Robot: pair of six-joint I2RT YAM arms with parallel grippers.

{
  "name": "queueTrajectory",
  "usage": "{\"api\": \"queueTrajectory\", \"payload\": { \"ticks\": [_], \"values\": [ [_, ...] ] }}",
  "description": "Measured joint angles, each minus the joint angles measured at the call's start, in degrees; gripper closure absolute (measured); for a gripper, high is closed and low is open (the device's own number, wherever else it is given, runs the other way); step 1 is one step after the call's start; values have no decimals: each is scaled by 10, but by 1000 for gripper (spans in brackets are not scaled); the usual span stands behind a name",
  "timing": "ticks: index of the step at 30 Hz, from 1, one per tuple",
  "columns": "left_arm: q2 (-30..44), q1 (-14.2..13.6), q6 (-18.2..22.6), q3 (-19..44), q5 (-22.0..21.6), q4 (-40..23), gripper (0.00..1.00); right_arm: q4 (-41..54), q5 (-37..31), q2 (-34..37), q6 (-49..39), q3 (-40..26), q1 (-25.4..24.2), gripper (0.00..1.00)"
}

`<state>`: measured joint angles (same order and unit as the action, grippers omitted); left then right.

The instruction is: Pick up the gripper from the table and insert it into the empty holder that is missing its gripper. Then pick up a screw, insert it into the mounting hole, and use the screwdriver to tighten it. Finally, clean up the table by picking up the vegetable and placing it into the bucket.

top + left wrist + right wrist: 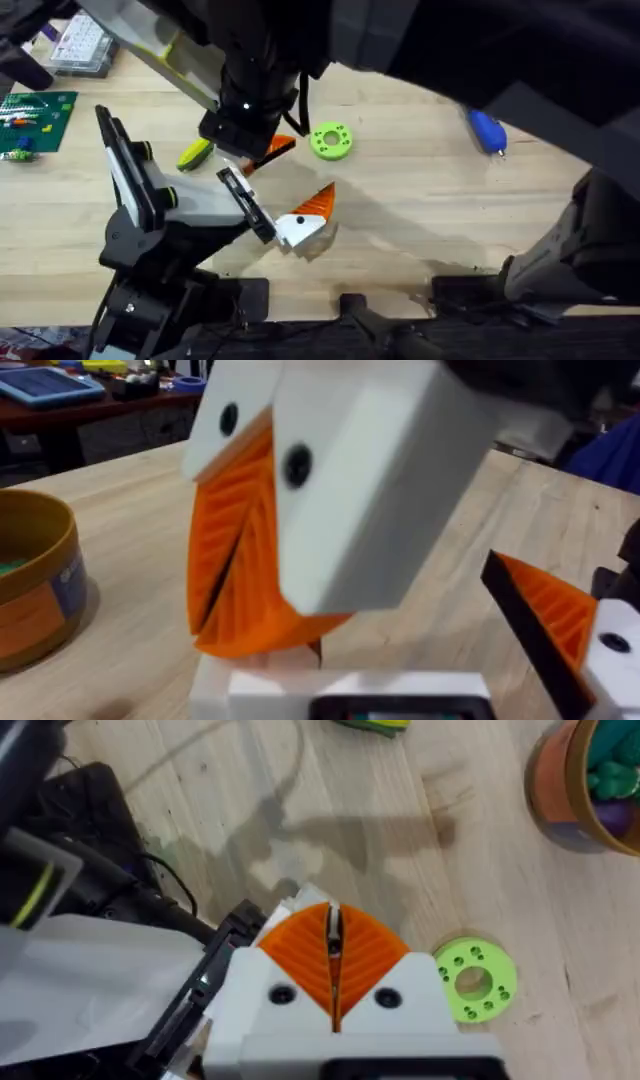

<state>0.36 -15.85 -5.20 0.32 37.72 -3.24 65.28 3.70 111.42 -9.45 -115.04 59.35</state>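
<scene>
The holder stands at the front left, with a white body, black arms and yellow-green knobs. The orange-and-white gripper sits at the tip of its short black arm, raised off the table. My right gripper hangs just behind it, shut, with its orange pads pressed together; in the left wrist view the right gripper looms close. A white part of my left gripper shows at the near edge. The vegetable lies left of the right gripper. The blue screwdriver lies far right.
A green ring lies right of the right gripper. The bucket stands farther back. A clear parts box and a green board sit at the far left. Dark arm links cover the upper overhead view.
</scene>
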Motion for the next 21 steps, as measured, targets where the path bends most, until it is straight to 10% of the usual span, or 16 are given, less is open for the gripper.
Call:
{"api": "queueTrajectory", "payload": {
  "ticks": [21],
  "values": [
    [0,0,-3,0,7,0,10,19,0,0,0,-3,0,989]
  ]
}}
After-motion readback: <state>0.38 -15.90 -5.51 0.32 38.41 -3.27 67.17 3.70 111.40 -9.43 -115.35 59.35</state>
